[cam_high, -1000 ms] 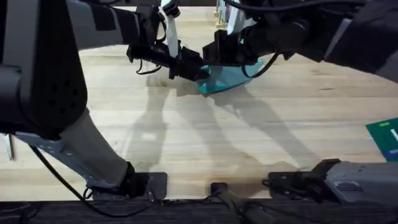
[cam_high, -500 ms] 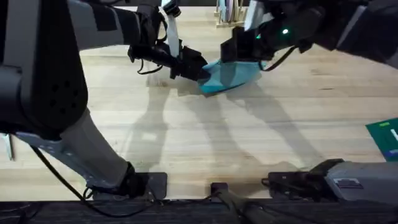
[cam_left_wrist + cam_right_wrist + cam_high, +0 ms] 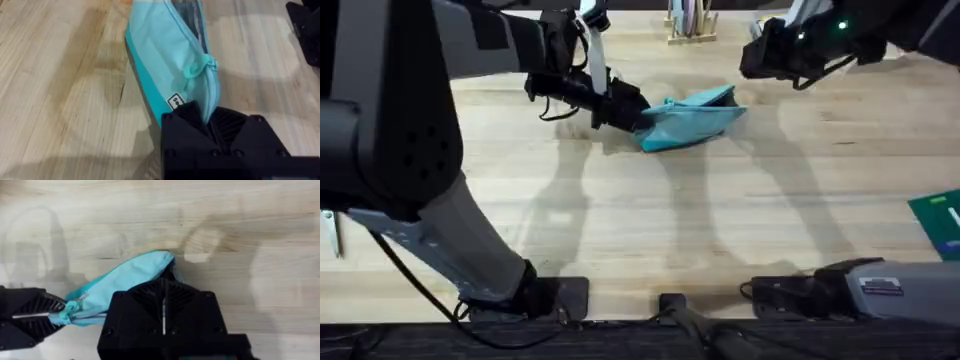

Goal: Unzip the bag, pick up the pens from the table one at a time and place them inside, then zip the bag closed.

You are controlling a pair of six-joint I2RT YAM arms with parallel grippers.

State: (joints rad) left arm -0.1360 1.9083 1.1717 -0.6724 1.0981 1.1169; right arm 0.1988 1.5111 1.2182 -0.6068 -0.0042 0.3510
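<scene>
Now that the right claw (image 3: 758,60) has let go and pulled away toward the far right of the table (image 3: 650,230), the bag (image 3: 688,117) lies by itself on the wood at the far middle of the table, held at one end only. A second ago the right claw was at the pouch's left end; half a second ago it was lifting off, and now it hangs above the table, well apart from the fabric. In the right wrist view its black fingers appear pressed together with only a thin seam between them, holding nothing.

The bag has stayed in place through this. The left wrist view shows the zipper with its small teal pull (image 3: 199,66) sitting close to the near end, and beyond the pull the mouth looks parted, with a dark lining showing. So the zipper seems run back most of the way, though how far the opening reaches is hard to tell.

The left claw (image 3: 638,110) keeps its pinch on the bag's left end, fingers clamped on the fabric just beside the label.

My reading is that the unzipping step is done or nearly so, and the right arm is freed to fetch a pen. A green item (image 3: 940,225) lies at the right edge.
</scene>
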